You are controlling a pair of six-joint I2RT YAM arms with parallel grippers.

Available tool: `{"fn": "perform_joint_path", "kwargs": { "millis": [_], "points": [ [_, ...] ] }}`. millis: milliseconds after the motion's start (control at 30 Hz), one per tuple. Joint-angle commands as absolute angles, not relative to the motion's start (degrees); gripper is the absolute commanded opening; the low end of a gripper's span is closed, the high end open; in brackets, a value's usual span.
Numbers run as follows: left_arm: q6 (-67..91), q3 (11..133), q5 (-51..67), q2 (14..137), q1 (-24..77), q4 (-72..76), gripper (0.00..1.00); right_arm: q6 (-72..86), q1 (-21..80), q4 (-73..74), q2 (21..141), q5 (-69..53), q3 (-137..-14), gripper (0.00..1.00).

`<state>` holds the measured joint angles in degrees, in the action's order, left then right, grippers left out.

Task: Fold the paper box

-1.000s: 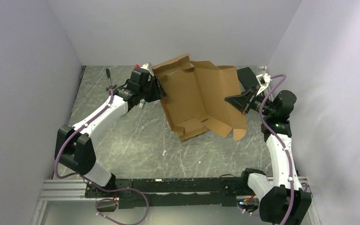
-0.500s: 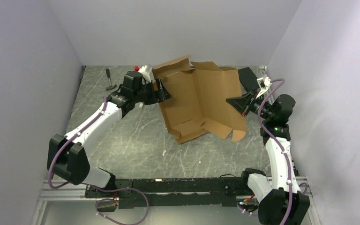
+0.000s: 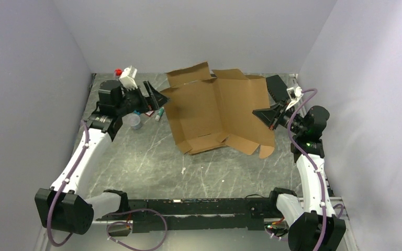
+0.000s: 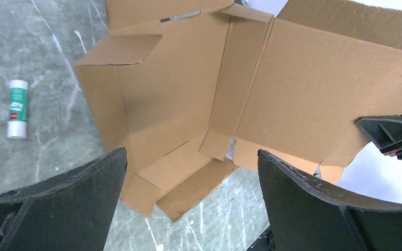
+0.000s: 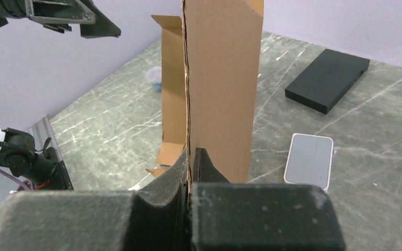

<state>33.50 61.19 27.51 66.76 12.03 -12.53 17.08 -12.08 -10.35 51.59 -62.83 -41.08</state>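
Observation:
The paper box (image 3: 214, 112) is a large brown cardboard sheet with creased flaps, lying partly unfolded at the back middle of the table. Its right side is raised, and its left side also stands up off the table. My right gripper (image 3: 257, 112) is shut on the box's right edge; in the right wrist view the cardboard (image 5: 222, 78) stands straight up out of the pinched jaws (image 5: 191, 152). My left gripper (image 3: 157, 95) hovers just left of the box, open wide and holding nothing. From the left wrist the box (image 4: 188, 89) lies ahead, beyond the spread jaws (image 4: 191, 154).
A black slab (image 5: 327, 78) and a small white case (image 5: 309, 159) lie behind the box on the right. Left of the box are a glue stick (image 4: 17, 108) and a small clear cup (image 3: 134, 121). Walls close in the table on three sides.
My left gripper let go of the box's left edge, opened wide and pulled back to the left. The box's left side swung outward to the left. The right gripper kept its hold.

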Motion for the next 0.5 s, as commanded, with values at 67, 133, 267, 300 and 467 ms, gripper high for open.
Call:
{"fn": "perform_joint_path", "kwargs": {
  "millis": [67, 133, 267, 300, 467],
  "points": [
    [22.15, 68.84, 35.23, 67.72, 6.86, -16.24, 0.99, 16.21, -12.3, -12.75, 50.54, -62.45, -41.23, 0.0],
    [16.88, 72.17, 35.93, 69.42, 6.62, -18.28, 1.0, 16.17, -12.3, -12.77, 50.58, -62.5, -41.15, 0.0],
    [8.13, 75.61, 38.26, 72.12, 6.59, -18.42, 1.0, 16.32, -12.3, -13.11, 50.71, -62.98, -41.06, 0.0],
    [5.92, 75.85, 39.47, 72.49, 6.59, -17.5, 1.0, 16.47, -12.3, -13.3, 50.78, -63.08, -40.97, 0.0],
    [-2.02, 77.88, 39.28, 74.71, 6.59, -12.08, 1.0, 17.09, -12.3, -14.23, 51.02, -63.85, -40.63, 0.0]
  ]
}}
